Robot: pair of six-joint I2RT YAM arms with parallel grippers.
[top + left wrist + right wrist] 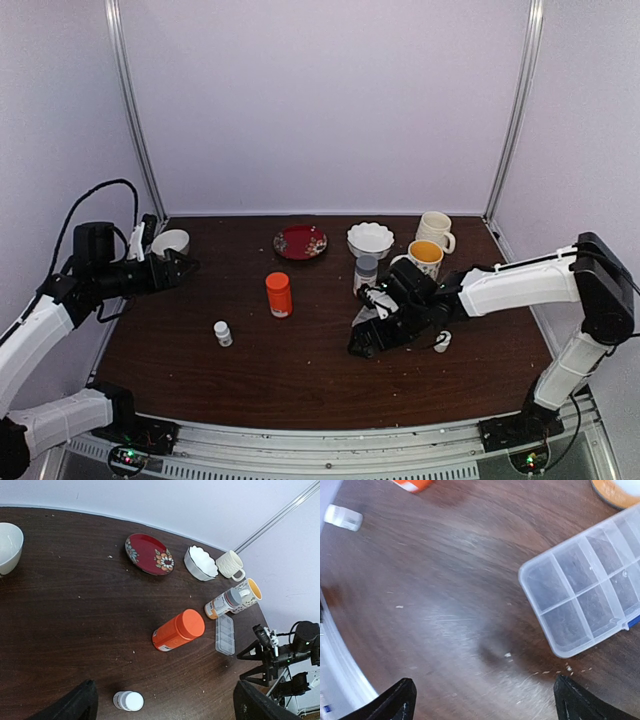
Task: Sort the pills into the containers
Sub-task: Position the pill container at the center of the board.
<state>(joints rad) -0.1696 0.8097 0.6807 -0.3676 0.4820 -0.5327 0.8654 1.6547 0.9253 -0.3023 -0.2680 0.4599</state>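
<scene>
The clear organiser box (590, 592) with its several containers lies flat on the dark table, up and to the right of my right gripper (484, 682). That gripper hangs open just above the wood, nothing between its fingers. Tiny pale pills (508, 655) lie scattered on the table by the box's near corner, with more specks (567, 669) beside it. In the left wrist view the same box (225, 634) sits near the amber bottle. My left gripper (185, 266) is open and empty at the far left, high over the table beside a white bowl (170, 240).
An orange bottle (279, 294) stands mid-table with a small white bottle (222, 333) near it. A grey-capped amber bottle (366, 272), red plate (300, 241), scalloped white bowl (370, 239) and two mugs (434, 230) fill the back. A small white item (441, 342) lies by the right arm.
</scene>
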